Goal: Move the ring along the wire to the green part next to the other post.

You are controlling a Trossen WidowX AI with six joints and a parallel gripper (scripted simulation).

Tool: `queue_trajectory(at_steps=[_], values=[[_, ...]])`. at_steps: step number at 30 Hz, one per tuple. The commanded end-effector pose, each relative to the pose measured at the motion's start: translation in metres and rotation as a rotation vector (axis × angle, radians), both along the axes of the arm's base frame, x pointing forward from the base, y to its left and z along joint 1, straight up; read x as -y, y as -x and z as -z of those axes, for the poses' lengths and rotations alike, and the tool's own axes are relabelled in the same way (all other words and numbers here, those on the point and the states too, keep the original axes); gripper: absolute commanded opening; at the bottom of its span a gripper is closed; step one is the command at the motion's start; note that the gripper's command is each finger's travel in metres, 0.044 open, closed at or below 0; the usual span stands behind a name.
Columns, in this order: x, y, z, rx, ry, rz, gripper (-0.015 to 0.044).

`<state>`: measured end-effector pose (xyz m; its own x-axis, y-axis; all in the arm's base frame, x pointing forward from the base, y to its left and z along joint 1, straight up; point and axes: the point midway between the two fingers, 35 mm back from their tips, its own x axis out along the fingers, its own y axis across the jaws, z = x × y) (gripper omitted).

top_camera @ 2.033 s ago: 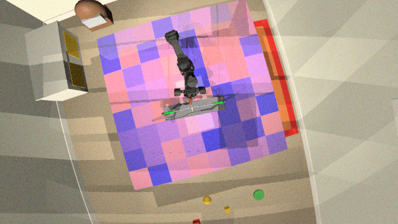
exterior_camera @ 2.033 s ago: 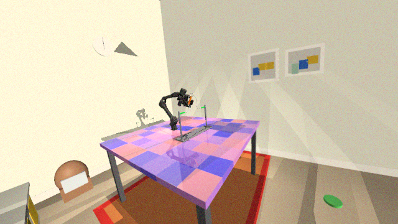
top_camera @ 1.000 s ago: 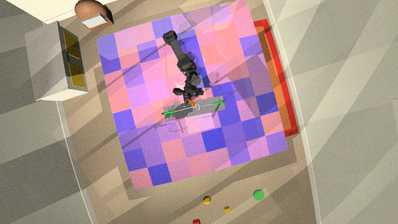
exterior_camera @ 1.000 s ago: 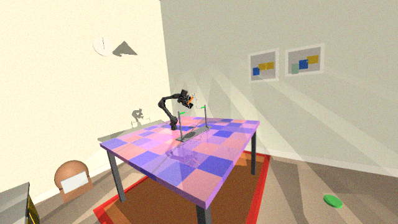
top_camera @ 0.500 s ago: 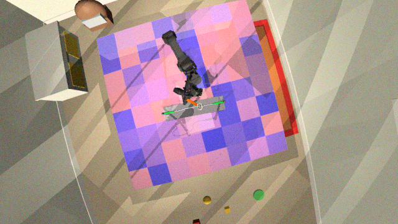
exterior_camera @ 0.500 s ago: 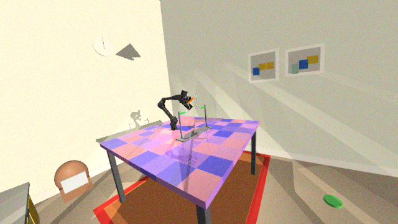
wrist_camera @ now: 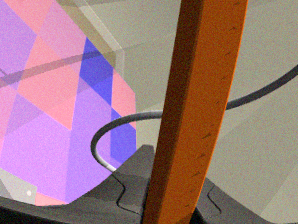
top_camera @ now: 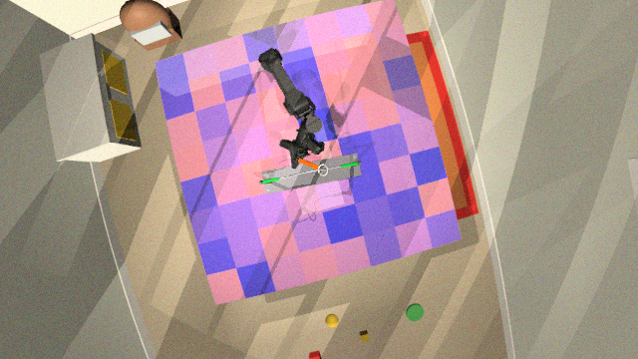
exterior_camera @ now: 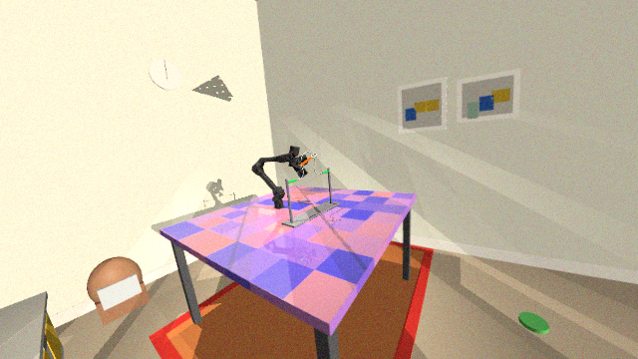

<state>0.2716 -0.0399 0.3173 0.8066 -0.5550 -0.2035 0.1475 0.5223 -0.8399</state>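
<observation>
My gripper [top_camera: 299,161] [exterior_camera: 301,165] [wrist_camera: 154,156] is shut on the orange handle [top_camera: 309,165] [exterior_camera: 307,161] [wrist_camera: 200,100]. The pale ring [top_camera: 327,170] is at the handle's far end, above the grey middle stretch of the wire, nearer the right green part [top_camera: 350,165] than the left green part [top_camera: 270,180] in the top view. The wire [wrist_camera: 260,96] passes behind the handle in the wrist view, and one finger hides part of it. The ring is outside the wrist view. Whether the ring or fingers touch the wire, I cannot tell.
Two upright posts [exterior_camera: 289,204] [exterior_camera: 330,188] carry the wire's ends on a grey base plate [top_camera: 276,186] [exterior_camera: 294,221]. The wire bends up and down between them. The base stands on the patchwork table [top_camera: 229,224] [exterior_camera: 239,249], in front of the arm.
</observation>
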Motion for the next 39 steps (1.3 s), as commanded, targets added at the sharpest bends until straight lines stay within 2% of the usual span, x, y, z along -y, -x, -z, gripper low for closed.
queue_trajectory(at_steps=[1,39], values=[[0.002,0.002,-0.003,0.003,0.052,0.003,-0.015],[0.009,0.003,-0.026,-0.035,0.621,0.006,-0.015]])
